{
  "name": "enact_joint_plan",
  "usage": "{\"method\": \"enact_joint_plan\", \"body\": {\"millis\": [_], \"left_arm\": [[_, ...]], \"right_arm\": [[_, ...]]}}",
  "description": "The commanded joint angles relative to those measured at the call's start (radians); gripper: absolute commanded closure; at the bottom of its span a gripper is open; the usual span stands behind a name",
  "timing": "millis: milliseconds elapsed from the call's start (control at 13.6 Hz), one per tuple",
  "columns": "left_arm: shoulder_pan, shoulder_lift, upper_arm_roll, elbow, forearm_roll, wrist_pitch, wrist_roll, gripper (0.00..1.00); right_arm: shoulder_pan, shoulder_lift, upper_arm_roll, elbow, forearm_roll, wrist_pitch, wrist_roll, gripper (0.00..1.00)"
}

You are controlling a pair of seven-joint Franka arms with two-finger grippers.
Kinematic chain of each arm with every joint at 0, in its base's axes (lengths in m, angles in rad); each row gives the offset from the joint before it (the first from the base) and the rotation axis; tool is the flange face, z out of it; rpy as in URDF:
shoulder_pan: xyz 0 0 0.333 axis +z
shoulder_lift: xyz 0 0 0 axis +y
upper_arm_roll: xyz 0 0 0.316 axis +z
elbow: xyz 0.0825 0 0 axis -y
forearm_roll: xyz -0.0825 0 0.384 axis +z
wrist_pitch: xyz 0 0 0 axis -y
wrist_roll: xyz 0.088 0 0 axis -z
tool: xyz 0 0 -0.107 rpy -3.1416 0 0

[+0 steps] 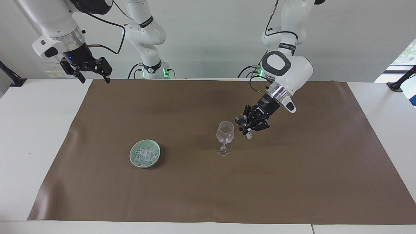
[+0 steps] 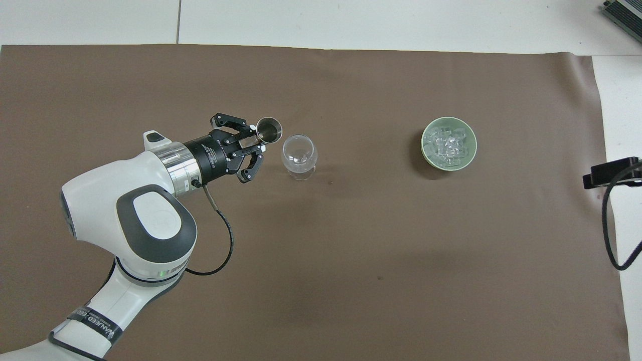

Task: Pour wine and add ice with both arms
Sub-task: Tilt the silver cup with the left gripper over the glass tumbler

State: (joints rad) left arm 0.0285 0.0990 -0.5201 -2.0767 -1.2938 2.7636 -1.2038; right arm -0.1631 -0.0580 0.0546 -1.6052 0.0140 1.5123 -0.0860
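Going by the facing view: at the right arm's end of the bench (image 1: pixel 39 136), the right end effector (image 1: pixel 92 74) is parked up high over the bench edge with its fingers spread wide and nothing in them. It's probably being kept out of the way until the ice step comes up.

Next, the ice (image 1: pixel 145 154) is heaped in a pale green dish (image 1: pixel 134 156) on the brown mat (image 1: pixel 292 182), well apart from everything else. Presumably that leaves room for a clean reach from above.

Then an empty stemmed wine glass (image 1: pixel 225 133) is stood upright near the middle of the mat, with nothing seen inside it.

Just beside its rim, a small metal jigger (image 1: pixel 241 120) is clamped in the left end effector (image 1: pixel 248 127), whose fingers are closed on it. The cup is already tipped a little toward the glass, likely in readiness for the pour. No touching between jigger and glass can be made out; a small gap seems to be left. Pouring looks not yet started.
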Motion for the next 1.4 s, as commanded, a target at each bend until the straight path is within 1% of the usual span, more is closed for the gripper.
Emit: {"method": "enact_joint_plan", "body": {"millis": [0, 147, 221, 588, 882, 1029, 1324], "left_arm": [[-0.022, 0.025, -0.017, 0.024, 0.030, 0.074, -0.028, 1.00], [-0.024, 0.027, -0.020, 0.024, 0.048, 0.082, -0.028, 1.00], [-0.025, 0.031, -0.021, 0.024, 0.080, 0.089, -0.028, 1.00], [-0.029, 0.041, -0.020, 0.033, 0.126, 0.114, -0.028, 1.00], [-0.030, 0.051, -0.020, 0.037, 0.209, 0.149, -0.028, 1.00], [-0.030, 0.051, -0.020, 0.037, 0.214, 0.151, -0.028, 1.00], [-0.035, 0.053, -0.020, 0.037, 0.260, 0.166, -0.028, 1.00]], "right_arm": [[-0.004, 0.003, 0.002, 0.005, 0.014, 0.003, -0.008, 0.00], [-0.004, 0.003, 0.002, 0.005, 0.014, 0.003, -0.008, 0.00], [-0.004, 0.003, 0.002, 0.005, 0.014, 0.003, -0.008, 0.00], [-0.004, 0.003, 0.002, 0.005, 0.014, 0.003, -0.008, 0.00], [-0.004, 0.003, 0.001, 0.005, 0.015, 0.003, -0.008, 0.00], [-0.004, 0.003, 0.002, 0.005, 0.014, 0.003, -0.008, 0.00], [-0.004, 0.003, 0.002, 0.005, 0.014, 0.003, -0.008, 0.00]]}}
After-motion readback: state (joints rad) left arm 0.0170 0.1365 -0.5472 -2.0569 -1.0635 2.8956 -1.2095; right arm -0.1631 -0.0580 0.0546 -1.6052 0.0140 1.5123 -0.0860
